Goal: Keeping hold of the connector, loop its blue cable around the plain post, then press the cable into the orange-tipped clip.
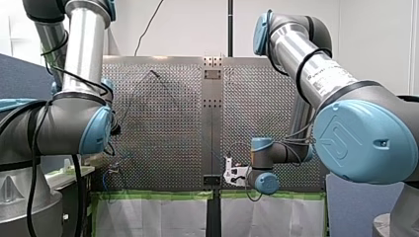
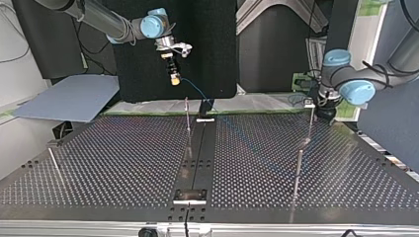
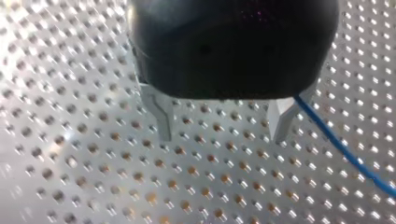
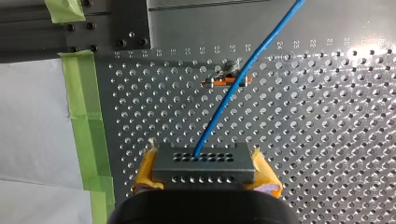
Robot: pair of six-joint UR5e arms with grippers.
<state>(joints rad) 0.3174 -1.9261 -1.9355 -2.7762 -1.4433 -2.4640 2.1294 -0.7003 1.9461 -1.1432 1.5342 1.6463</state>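
Two yellow pads (image 4: pixel 145 171) of my right gripper (image 4: pixel 203 149) are clamped on the short ends of the dark connector (image 4: pixel 203 169), a flat block with two rows of holes. The blue cable (image 4: pixel 261 49) leaves the connector's face ahead of the fingers and runs straight away from the gripper. In the right wrist view it crosses the orange-tipped clip (image 4: pixel 217 83) near the clip's middle; whether it is seated there cannot be told. Beyond the clip the cable passes out of that view.

To one side of the right gripper, a strip of green tape (image 4: pixel 86 126) marks the edge of the perforated table (image 4: pixel 327 140), with a white sheet (image 4: pixel 37 126) past it. On the other side the perforated plate runs on to the limit of the view.

In the top view the right gripper hangs above the table's far edge, near the centre rail (image 2: pixel 200 148), with air below it.

My left gripper (image 3: pixel 220 136) has its metal fingers (image 3: pixel 161 114) spread wide, with only perforated plate showing between them. The cable passes just outside one finger. In the top view this gripper sits low at the far edge, at the view's right, well apart from the right gripper.

Four thin rods (image 2: pixel 298 170) stand on the plate; which one is the plain post cannot be told.
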